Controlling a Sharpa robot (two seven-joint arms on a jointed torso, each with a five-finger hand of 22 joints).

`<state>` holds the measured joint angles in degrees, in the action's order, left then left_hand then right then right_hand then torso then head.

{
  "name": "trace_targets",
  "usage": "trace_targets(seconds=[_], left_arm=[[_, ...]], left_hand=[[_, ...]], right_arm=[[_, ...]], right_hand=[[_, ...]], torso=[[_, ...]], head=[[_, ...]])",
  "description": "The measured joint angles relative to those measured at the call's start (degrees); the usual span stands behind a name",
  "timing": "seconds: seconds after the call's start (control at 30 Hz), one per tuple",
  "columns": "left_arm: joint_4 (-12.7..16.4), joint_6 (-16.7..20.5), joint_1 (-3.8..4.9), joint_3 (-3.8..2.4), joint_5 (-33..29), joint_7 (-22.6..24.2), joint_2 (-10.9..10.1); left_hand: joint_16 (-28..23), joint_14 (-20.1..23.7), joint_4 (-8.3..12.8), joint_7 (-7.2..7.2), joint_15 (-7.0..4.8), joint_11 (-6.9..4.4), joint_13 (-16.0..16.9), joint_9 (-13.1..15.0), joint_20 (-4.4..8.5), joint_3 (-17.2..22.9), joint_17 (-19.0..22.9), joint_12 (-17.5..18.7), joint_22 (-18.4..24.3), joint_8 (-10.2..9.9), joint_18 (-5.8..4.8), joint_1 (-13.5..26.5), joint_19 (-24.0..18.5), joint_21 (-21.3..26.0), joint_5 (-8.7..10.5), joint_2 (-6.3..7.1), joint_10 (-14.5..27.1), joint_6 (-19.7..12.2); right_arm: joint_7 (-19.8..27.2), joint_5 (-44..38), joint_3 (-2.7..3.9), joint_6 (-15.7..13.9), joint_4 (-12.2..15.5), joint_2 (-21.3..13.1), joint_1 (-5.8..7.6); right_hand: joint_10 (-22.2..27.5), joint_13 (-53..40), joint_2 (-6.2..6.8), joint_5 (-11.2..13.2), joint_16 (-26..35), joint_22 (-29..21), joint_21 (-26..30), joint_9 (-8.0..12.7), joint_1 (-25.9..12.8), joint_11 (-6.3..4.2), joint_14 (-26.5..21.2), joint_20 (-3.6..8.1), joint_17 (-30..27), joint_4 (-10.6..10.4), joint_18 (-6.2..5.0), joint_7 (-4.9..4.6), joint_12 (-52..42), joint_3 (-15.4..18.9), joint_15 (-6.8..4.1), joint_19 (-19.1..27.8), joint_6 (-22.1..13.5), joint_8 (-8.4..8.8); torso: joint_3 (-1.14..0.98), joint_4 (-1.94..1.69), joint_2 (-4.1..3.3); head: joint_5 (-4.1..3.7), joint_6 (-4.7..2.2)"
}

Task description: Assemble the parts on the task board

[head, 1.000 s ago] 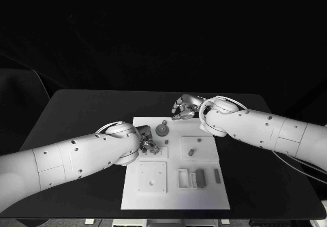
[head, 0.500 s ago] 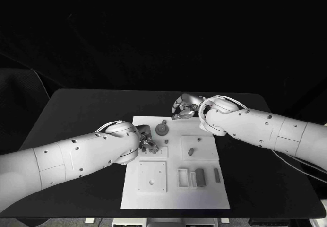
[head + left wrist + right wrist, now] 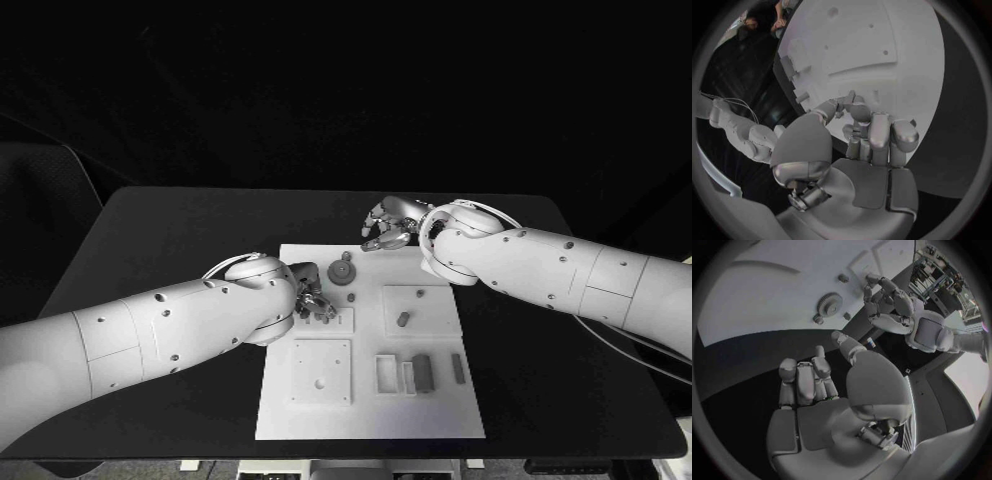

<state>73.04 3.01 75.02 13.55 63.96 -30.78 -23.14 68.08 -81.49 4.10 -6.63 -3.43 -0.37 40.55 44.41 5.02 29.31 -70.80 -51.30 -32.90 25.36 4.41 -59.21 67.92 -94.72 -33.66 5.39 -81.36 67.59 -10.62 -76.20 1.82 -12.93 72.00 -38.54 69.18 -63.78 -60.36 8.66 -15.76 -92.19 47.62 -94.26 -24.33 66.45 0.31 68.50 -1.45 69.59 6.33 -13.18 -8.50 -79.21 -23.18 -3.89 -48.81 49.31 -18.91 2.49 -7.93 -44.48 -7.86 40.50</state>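
The wide black table [image 3: 173, 250] carries the flat white rectangular task board [image 3: 433, 400] at its middle, long side running away from the robot. Both white arms reach in over it. The left silver hand [image 3: 309, 297] sits low over the board's left half, its fingers [image 3: 879, 130] curled in together with the tips close to the white surface; whether they pinch a small piece there I cannot tell, since the fingers hide the spot. The right silver hand [image 3: 389, 228] hangs over the table just past the board's far edge, fingers [image 3: 804, 377] curled toward the palm with nothing visible in them. On the board, the largest fixture is a raised square white block [image 3: 320, 373] on the near left, with small holes in its top. A second raised square white block [image 3: 415, 310] on the right holds a short grey peg [image 3: 404, 320] standing in it. Near the far edge a round grey toothed gear [image 3: 342, 271] lies flat on the board, just beside the left hand, with a small grey knob [image 3: 352, 297] near it. At the near right, a narrow white rectangular frame [image 3: 387, 375] stands open, with a dark grey rectangular bar [image 3: 423, 372] just beside it and a thin grey strip [image 3: 459, 371] farther right, apart from both.
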Motion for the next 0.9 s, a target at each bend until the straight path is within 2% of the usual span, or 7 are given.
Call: trace_targets(seconds=[0.4,0.47,0.5,0.53,0.7,0.77,0.9], left_arm=[[-0.06,-0.24,-0.1,0.02,0.92,0.05,0.2],[-0.06,-0.26,-0.14,0.03,1.02,0.06,0.24],[-0.02,-0.28,-0.19,0.03,1.04,0.1,0.28],[0.03,-0.29,-0.23,0.04,1.05,0.13,0.34],[0.05,-0.3,-0.28,0.05,1.14,0.17,0.38],[0.05,-0.29,-0.27,0.02,1.17,0.27,0.37],[-0.01,-0.28,-0.26,0.02,1.23,0.3,0.34]], left_hand=[[0.0,0.0,0.01,0.0,0.0,0.0,0.07,-0.03,-0.02,-0.01,-0.05,-0.27,-0.06,4.42,-0.01,0.2,-0.01,0.0,0.21,0.04,0.0,0.0],[0.0,0.0,0.01,0.01,0.0,0.0,0.13,-0.03,-0.02,-0.01,-0.05,-0.34,-0.06,8.15,0.0,0.42,-0.01,0.0,0.21,0.08,0.0,0.0],[0.07,0.0,0.01,0.46,0.0,0.24,0.13,0.57,-0.02,-0.01,-0.05,-0.34,-0.08,13.66,0.0,0.64,-0.01,0.0,0.23,-0.02,-0.25,0.47],[0.26,-0.23,0.01,0.45,0.22,0.23,0.15,0.75,-0.13,-0.01,-0.04,-0.34,-0.12,16.15,0.0,0.84,0.1,0.0,0.45,-0.23,-0.77,1.08],[1.29,-0.32,0.01,0.7,0.29,0.2,0.61,0.79,-0.22,-0.01,-0.08,-1.61,-0.38,17.99,0.06,1.37,0.19,0.0,2.9,-0.08,-0.83,1.75],[1.77,-1.79,1.6,4.94,-2.69,-3.3,0.79,1.22,-0.21,1.86,-0.07,-2.16,-0.46,18.98,6.72,1.55,0.19,0.0,4.69,0.1,-2.81,8.76],[2.07,-2.53,2.06,5.62,-3.45,-4.05,0.9,1.54,-0.21,1.06,0.06,-2.62,-0.56,19.75,7.75,2.76,0.19,0.0,5.54,1.32,-2.59,8.85]], right_arm=[[-0.07,-0.01,0.0,0.05,0.12,-0.01,0.0],[-0.07,-0.01,0.0,0.05,0.16,0.0,0.0],[-0.08,-0.01,0.0,0.06,0.17,0.01,0.0],[-0.08,-0.01,0.0,0.06,0.17,0.01,0.0],[-0.1,-0.02,0.0,0.07,0.17,0.0,0.0],[-0.11,-0.02,0.0,0.1,0.17,-0.01,0.0],[-0.13,-0.03,0.0,0.14,0.19,-0.03,0.0]], right_hand=[[0.01,0.05,0.0,0.0,0.0,0.0,0.0,0.0,0.0,0.01,-0.12,0.0,0.0,-0.16,0.25,0.01,0.0,-0.16,-0.11,0.0,0.01,0.0],[0.01,0.05,0.0,0.0,0.0,0.0,0.0,0.0,0.0,0.01,-0.11,0.0,0.0,-0.16,0.26,0.02,0.0,-0.16,-0.11,0.0,0.02,0.0],[0.01,0.05,0.0,0.0,0.0,0.0,0.0,0.0,0.0,0.01,-0.11,0.0,0.0,-0.16,0.26,0.04,0.0,-0.16,-0.11,0.0,0.04,0.0],[0.01,0.05,0.0,0.0,0.0,-0.01,0.0,0.0,0.0,0.01,-0.11,0.0,0.0,-0.16,0.27,0.08,0.0,-0.16,-0.11,0.0,0.08,0.0],[0.0,0.05,0.0,0.0,0.0,-0.05,0.0,0.0,0.0,0.0,-0.1,0.0,0.0,-0.16,0.28,0.09,0.0,-0.16,-0.1,0.0,0.09,0.0],[-0.03,0.05,0.0,0.0,0.0,-0.05,0.0,0.0,0.0,-0.03,-0.1,0.0,0.01,-0.16,0.28,0.1,0.0,-0.16,-0.1,0.0,0.1,0.0],[-0.14,0.05,0.0,-0.22,0.0,-0.05,0.0,0.0,0.0,-0.14,-0.09,0.0,0.13,-0.16,0.29,0.11,0.0,-0.16,-0.09,0.0,0.11,0.0]], torso=[[-0.01,-0.02,0.0],[-0.01,-0.04,0.01],[-0.01,-0.04,0.01],[-0.01,-0.04,0.02],[0.01,-0.04,0.03],[0.03,-0.04,0.04],[0.03,-0.05,0.05]], head=[[-0.11,0.27],[-0.11,0.34],[-0.11,0.37],[-0.09,0.38],[-0.07,0.48],[-0.08,0.48],[-0.1,0.49]])
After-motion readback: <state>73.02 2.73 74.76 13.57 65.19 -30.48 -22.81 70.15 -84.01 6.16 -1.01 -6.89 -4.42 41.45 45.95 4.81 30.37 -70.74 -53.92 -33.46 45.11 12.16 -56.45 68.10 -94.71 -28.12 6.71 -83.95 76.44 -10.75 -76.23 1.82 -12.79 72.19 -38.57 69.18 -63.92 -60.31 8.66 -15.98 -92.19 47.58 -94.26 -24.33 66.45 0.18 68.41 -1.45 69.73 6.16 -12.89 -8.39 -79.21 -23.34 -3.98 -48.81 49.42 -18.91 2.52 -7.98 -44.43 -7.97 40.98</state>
